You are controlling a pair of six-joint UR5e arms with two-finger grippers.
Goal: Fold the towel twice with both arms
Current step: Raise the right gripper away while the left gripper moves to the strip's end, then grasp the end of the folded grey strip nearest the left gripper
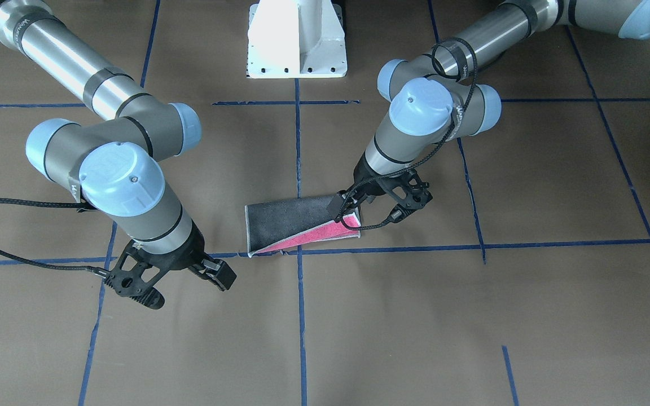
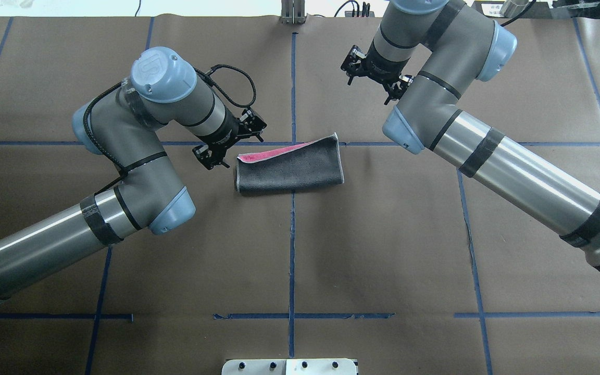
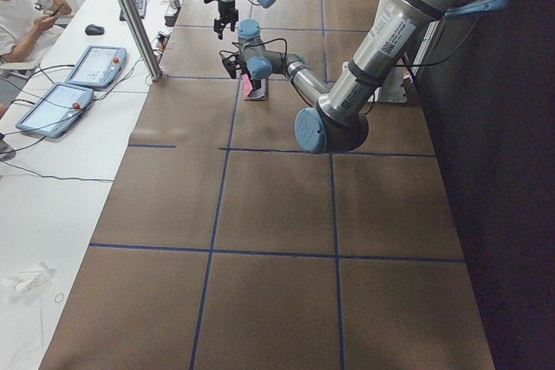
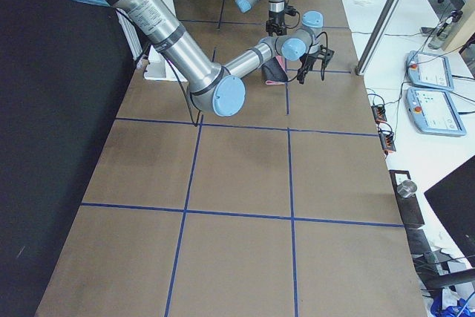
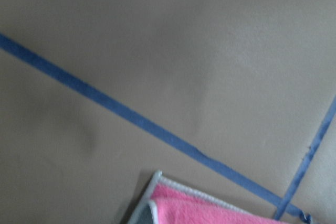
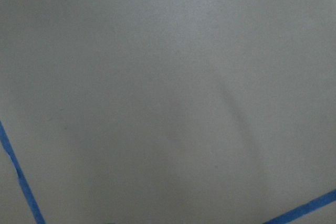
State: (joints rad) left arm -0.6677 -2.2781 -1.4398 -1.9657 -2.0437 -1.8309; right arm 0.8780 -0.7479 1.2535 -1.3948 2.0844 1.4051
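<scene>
Across the table, in the front-facing view, the towel (image 1: 291,217) lies near the middle of the table (image 1: 471,327). It is folded once, grey side out. A pink wedge shows along its near edge, so the layers do not sit square. The left gripper (image 1: 378,200) hovers at one end, jaws spread wide and holding nothing. One jaw overlaps the corner here, but it does not touch. The right gripper (image 1: 187,283), likewise agape and empty, hangs well apart off the other end.

From overhead, the towel (image 2: 289,166) straddles a line of blue tape (image 2: 292,250). The left gripper (image 2: 229,138) stands just beside the towel's short end, likely lined up to take that end for the second fold. The right gripper (image 2: 374,74) sits beyond the far corner, probably kept off the cloth until it is needed.

In the left side view the towel (image 3: 250,88) is only a small pink-and-dark patch under the near arm. It is too small to judge further. The right side view shows the towel (image 4: 276,72) no better.

The left wrist view catches the towel's pink corner (image 5: 199,208) with its pale edging, flat on the table at the bottom edge. The right wrist view holds only bare table and tape, so that gripper faces no cloth.

The first fold looks done, and the second has not begun.
</scene>
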